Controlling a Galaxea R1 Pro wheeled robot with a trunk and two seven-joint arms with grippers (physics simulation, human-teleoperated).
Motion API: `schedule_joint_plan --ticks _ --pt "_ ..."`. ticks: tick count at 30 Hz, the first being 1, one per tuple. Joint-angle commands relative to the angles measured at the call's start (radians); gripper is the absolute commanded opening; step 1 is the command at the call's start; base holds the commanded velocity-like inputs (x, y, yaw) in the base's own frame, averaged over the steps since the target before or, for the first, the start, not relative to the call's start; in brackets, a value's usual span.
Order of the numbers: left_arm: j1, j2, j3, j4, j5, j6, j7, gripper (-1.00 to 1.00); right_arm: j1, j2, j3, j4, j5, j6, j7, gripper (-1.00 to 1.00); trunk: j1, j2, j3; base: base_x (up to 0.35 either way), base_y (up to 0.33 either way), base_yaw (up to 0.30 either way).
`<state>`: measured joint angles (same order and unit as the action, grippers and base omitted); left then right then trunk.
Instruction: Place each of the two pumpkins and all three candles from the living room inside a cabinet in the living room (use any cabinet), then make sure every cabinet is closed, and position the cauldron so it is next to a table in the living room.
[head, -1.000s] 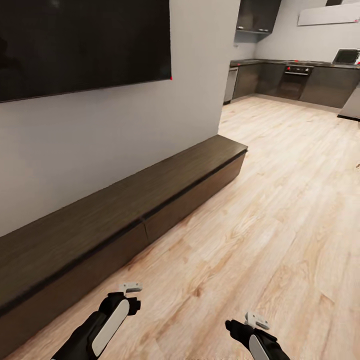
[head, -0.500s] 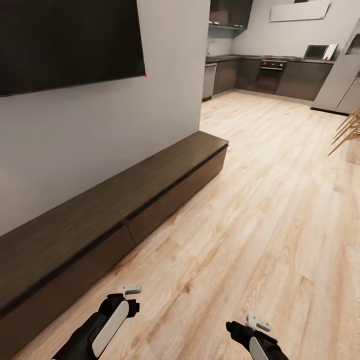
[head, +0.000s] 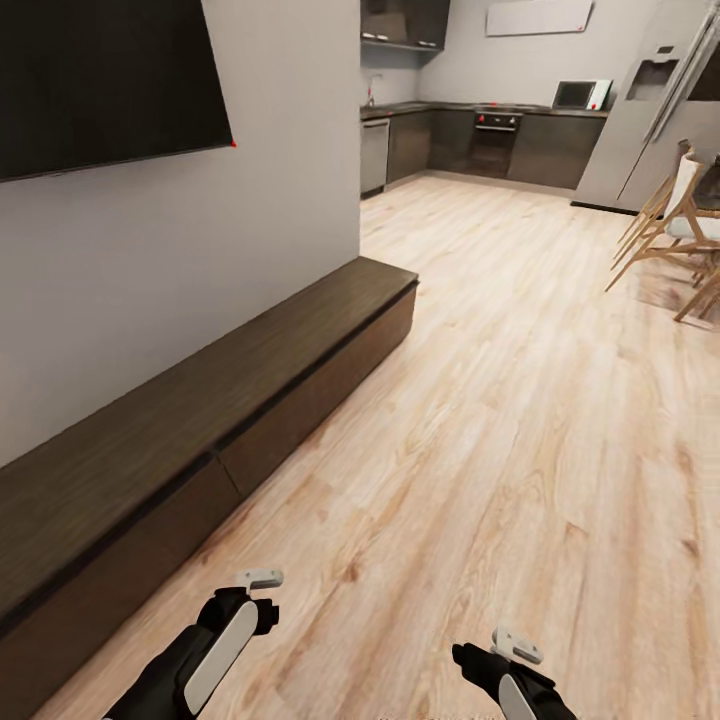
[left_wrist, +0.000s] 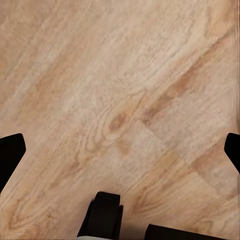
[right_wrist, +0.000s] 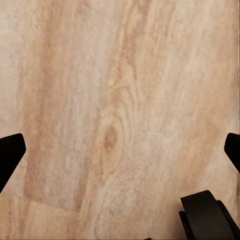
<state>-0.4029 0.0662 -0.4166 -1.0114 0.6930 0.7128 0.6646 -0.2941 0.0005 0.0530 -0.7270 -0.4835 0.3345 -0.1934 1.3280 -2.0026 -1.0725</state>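
The cabinet (head: 250, 400) is a low, long dark-brown unit along the grey wall at the left of the head view, with its plain fronts shut. My left gripper (head: 262, 592) hangs low over the wooden floor just off the cabinet's near front. In the left wrist view it (left_wrist: 120, 150) is open with bare floor between its fingertips (left_wrist: 10, 155). My right gripper (head: 500, 650) is further right over the floor, and the right wrist view shows it (right_wrist: 120, 150) open and holding nothing. The pumpkins, candles, cauldron and table are out of view.
A large black screen (head: 100, 80) hangs on the wall above the cabinet. Wooden chairs (head: 670, 225) stand at the right edge. Beyond them are a tall grey fridge (head: 640, 110) and dark kitchen counters (head: 480, 140). Light wood floor (head: 500, 400) runs ahead.
The camera has swung to the right: the cabinet and screen slid left in the picture, and the chairs and fridge came into view. Both arms hold the same pose.
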Motion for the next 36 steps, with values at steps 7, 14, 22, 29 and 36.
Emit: schedule_joint_plan --ticks 7,14,22,29,36 --pt "-0.001 0.001 -0.004 -0.001 0.011 0.000 0.010 1.00 -0.001 0.000 0.004 -0.002 -0.009 0.003 -0.009 1.00 0.000 0.000 -0.005 0.000 0.000 -0.254" --pt "-0.001 0.001 -0.004 -0.001 0.011 0.000 0.010 1.00 -0.001 0.000 0.004 -0.002 -0.009 0.003 -0.010 1.00 0.000 0.000 -0.010 0.000 0.000 -0.254" --pt "-0.001 0.001 -0.004 -0.001 0.012 -0.001 0.010 1.00 -0.001 0.000 0.004 -0.002 -0.009 0.003 -0.009 1.00 0.000 0.000 -0.016 0.000 0.000 -0.253" --pt "-0.001 0.001 -0.004 -0.001 0.013 -0.001 0.010 1.00 -0.001 0.000 0.004 -0.002 -0.009 0.002 -0.009 1.00 0.000 0.000 -0.023 0.000 0.000 -0.248" --pt "-0.001 0.001 -0.004 -0.001 0.013 -0.001 0.010 1.00 -0.001 0.001 0.004 -0.003 -0.006 -0.001 -0.009 1.00 0.000 0.000 -0.032 0.000 0.000 -0.142"
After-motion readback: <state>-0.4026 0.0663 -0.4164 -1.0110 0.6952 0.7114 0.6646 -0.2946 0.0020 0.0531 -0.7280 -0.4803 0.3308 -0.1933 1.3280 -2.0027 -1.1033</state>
